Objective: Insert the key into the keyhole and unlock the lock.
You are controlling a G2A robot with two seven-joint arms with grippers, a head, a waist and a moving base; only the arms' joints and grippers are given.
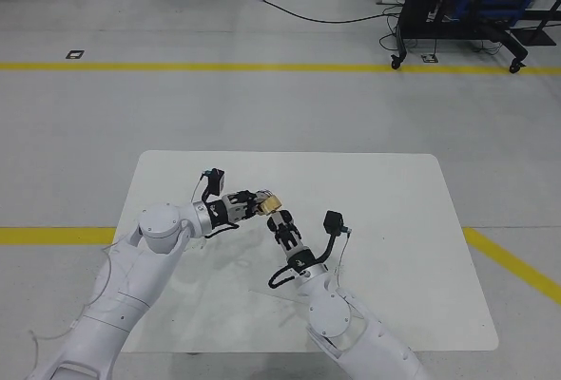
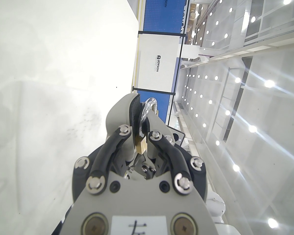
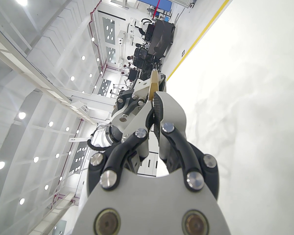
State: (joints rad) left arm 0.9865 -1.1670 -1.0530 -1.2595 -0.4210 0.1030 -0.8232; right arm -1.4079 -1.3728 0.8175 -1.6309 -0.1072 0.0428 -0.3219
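- The right gripper (image 3: 153, 98) is narrow, its two fingers pinching one key (image 3: 153, 81). The key is mostly hidden; the brass piece seen edge-on beyond the fingertips is the lock's body.
- The ribbed black rubber pads (image 3: 158, 108) bear on the key's flat faces; the finger shells are smooth pale grey, with black links and round steel pins.
- Just past the right fingertips sits the left gripper (image 3: 134, 99), its tips facing the right one's.
- In its own wrist view the left gripper (image 2: 143, 113) is clamped narrow on one lock (image 2: 140, 146). The small brass body lies out at the fingertips, towards the right gripper.
- The lock's thick, polished chrome shackle (image 2: 150, 105) curves out past the fingertips.
- From above, the lock's brass body (image 1: 271, 203) lies between the two grippers' tips. Whether the key touches the lock cannot be told, and the fingers hide the keyhole.
- Below both grippers lies one white table (image 1: 395, 266), matte, with rounded corners.
- Farther out run two yellow floor lines (image 1: 261, 66) and, well beyond the grippers, a black wheeled cart (image 1: 461, 28).
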